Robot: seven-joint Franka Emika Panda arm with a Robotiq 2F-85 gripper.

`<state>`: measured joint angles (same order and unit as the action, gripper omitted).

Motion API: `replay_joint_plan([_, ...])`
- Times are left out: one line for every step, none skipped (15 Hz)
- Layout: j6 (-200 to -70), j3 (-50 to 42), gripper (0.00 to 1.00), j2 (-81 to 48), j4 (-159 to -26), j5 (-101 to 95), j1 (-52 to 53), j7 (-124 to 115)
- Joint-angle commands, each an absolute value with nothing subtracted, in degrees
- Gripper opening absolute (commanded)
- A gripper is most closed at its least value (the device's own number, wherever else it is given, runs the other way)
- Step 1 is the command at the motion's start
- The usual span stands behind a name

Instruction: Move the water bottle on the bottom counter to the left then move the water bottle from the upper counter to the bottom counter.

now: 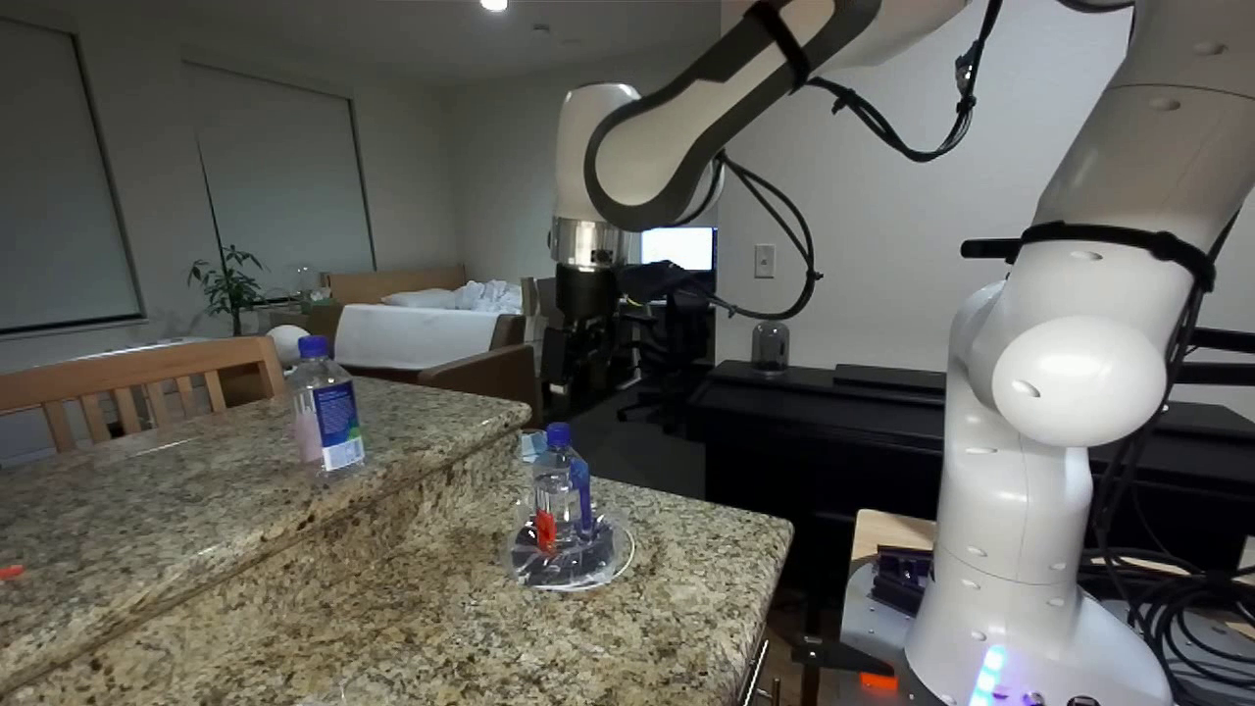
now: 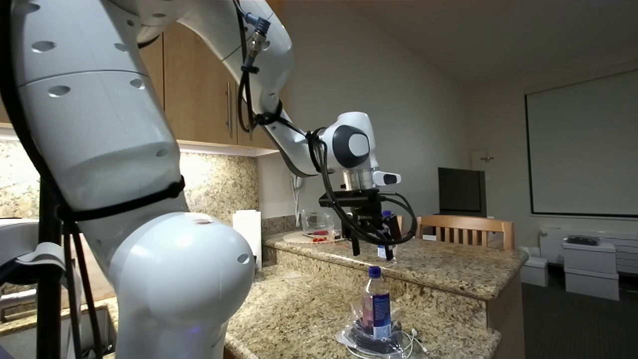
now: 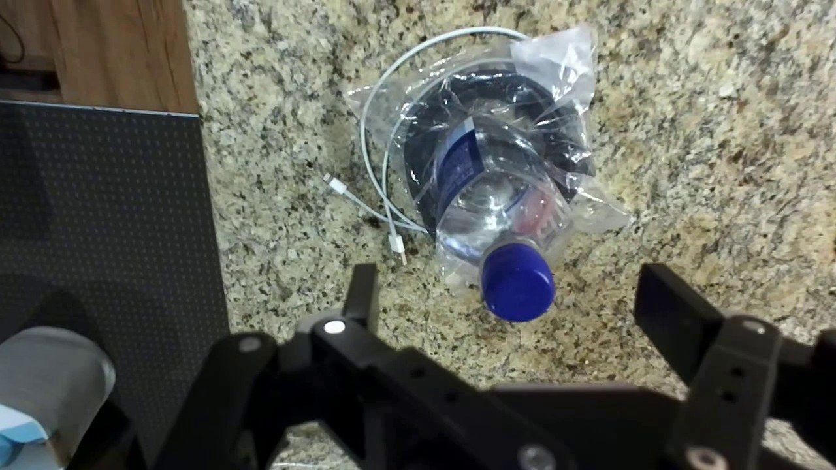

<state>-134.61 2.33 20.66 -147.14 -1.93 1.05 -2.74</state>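
Robotiq gripper (image 3: 511, 294), jaws wide apart, nothing held, above red-patched water btl (image 3: 491, 202) nr end edge of bottom counter (image 1: 471, 618); prob. light, squeezable, slick: grip mid-body gently; blue-label btl (image 1: 328, 422) nr upper counter (image 1: 196, 500) step edge

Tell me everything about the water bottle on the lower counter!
The water bottle is clear and looks plastic, with a blue cap on, a blue label that's white at the bottom, and a reddish-orange patch low down. On the lower granite counter, it stands upright with a clear plastic bag around its foot; I can't tell what's underneath. The open claw hangs above, not touching.
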Motion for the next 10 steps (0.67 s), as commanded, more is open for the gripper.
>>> replay_joint_plan([-137.46,0.69,1.00,14.97,-145.08,0.87,1.55,-0.67])
replay_joint_plan([-138.08,0.23,1.00,13.88,-144.71,2.46,2.11,0.45])
replay_joint_plan([-138.46,-0.02,1.00,12.95,-144.29,3.97,2.45,1.27])
replay_joint_plan([-139.26,0.23,1.00,12.04,-143.82,4.99,2.84,1.62])
replay_joint_plan([-139.88,0.29,1.00,11.24,-143.45,6.12,3.21,2.20])
replay_joint_plan([-140.17,0.83,1.00,10.30,-142.76,5.99,3.32,1.74])
replay_joint_plan([-140.45,1.11,1.00,9.61,-142.39,5.84,3.44,1.39])
replay_joint_plan([-140.39,1.78,0.84,8.76,-141.77,3.36,2.95,-1.07])
replay_joint_plan([-140.20,2.02,0.73,8.15,-141.31,2.32,2.79,-1.95])
replay_joint_plan([-139.21,2.37,0.67,7.48,-140.67,0.13,2.20,-3.79])
